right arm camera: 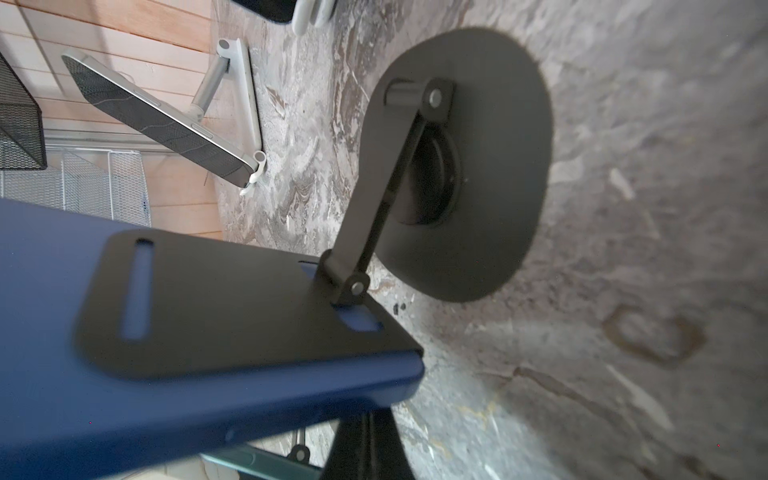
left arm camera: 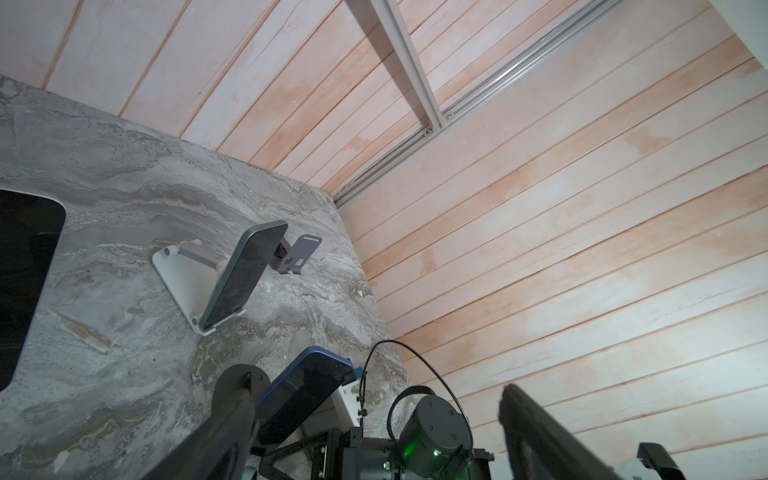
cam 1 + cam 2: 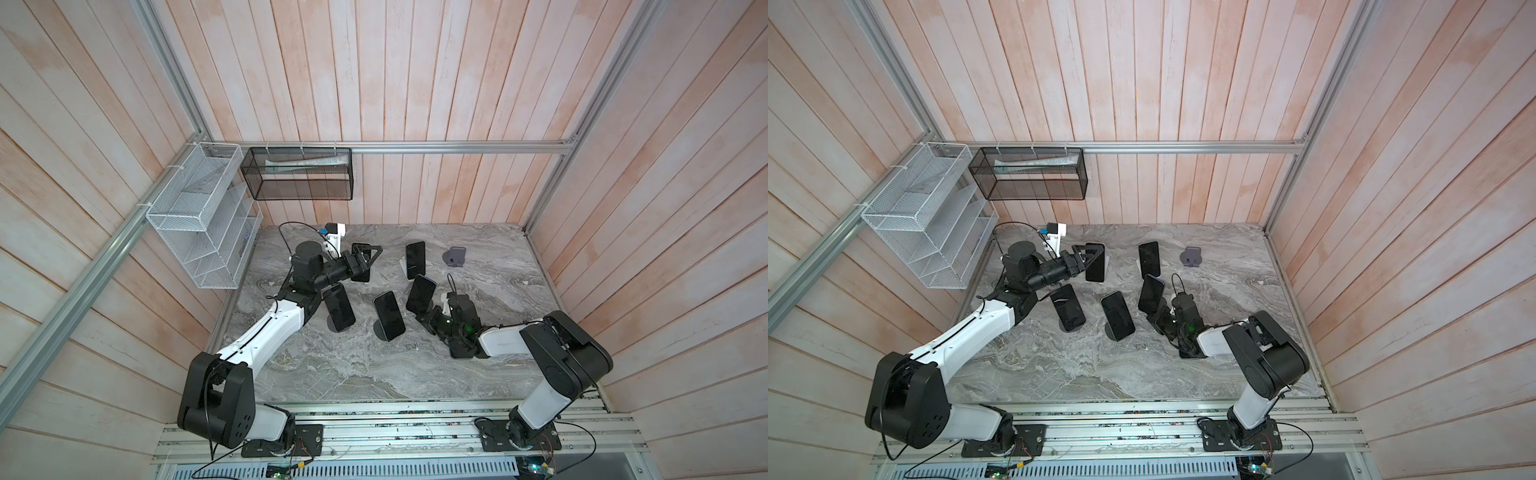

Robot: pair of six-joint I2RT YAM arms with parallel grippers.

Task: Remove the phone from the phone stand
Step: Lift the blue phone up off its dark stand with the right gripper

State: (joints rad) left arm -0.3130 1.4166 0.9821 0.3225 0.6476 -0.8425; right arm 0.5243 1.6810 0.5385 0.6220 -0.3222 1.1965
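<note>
Right wrist view: the right gripper (image 1: 365,444) is seen shut at the near edge of the blue phone (image 1: 62,374), which is propped tilted on the dark stand (image 1: 498,124); contact cannot be told. The open table (image 3: 374,374) toward 6 o'clock of that gripper is shown only in both top views. A second phone (image 3: 388,316) is stood close at 9 o'clock, a third phone (image 3: 415,259) at 12 o'clock. The left gripper (image 3: 370,259) is spread wide beside a fourth phone (image 3: 360,277) at 10 o'clock.

Pinkish plank walls (image 3: 415,83), aluminium rail (image 3: 457,146), white wire rack (image 3: 199,216), grey marble tabletop (image 3: 374,365).
</note>
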